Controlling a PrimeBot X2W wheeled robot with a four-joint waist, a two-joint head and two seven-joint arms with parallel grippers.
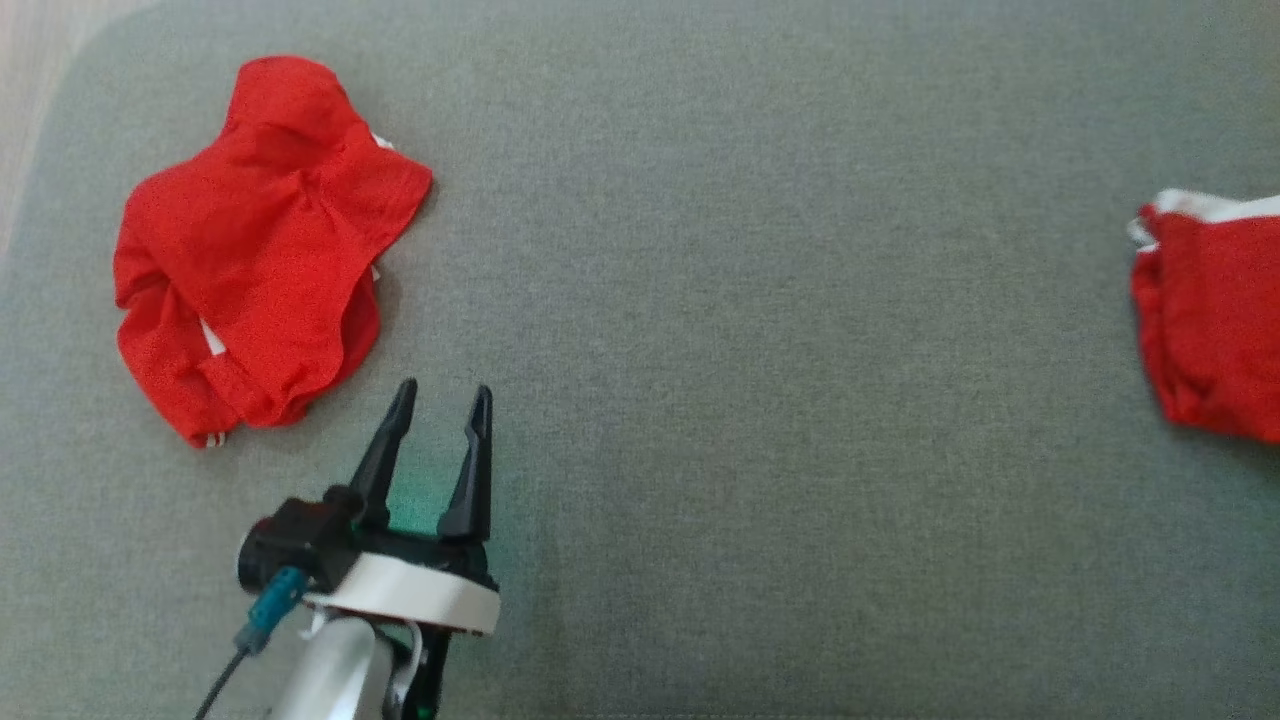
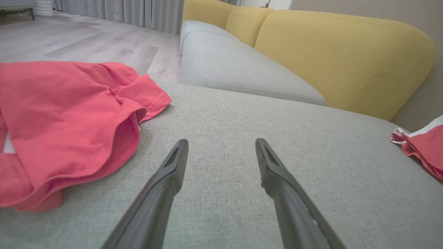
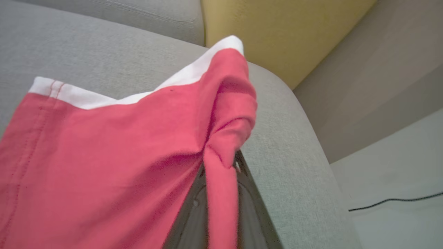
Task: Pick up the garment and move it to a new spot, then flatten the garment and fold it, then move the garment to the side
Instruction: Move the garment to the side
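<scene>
Right gripper point(image 3: 221, 173): clenched on a fold of the red garment point(image 3: 104, 155), which lies at the right end of the grey cushion point(image 1: 800, 400), partly cut off by the head view's edge. Left gripper point(image 1: 444, 390): fingers spread, empty, near a crumpled red cloth point(image 1: 250, 250). Beyond, we list yellow backrests point(image 2: 346, 58), pale wood floor point(image 2: 86, 45), grey curtains point(image 2: 138, 14). Right fingertips hidden under fabric.

crumpled red white-edged garment point(image 1: 1215, 310), far right on grey cushion point(image 1: 760, 300)

Likely living room, yellow sofa point(image 2: 342, 58), curtains point(image 2: 138, 12)
</scene>
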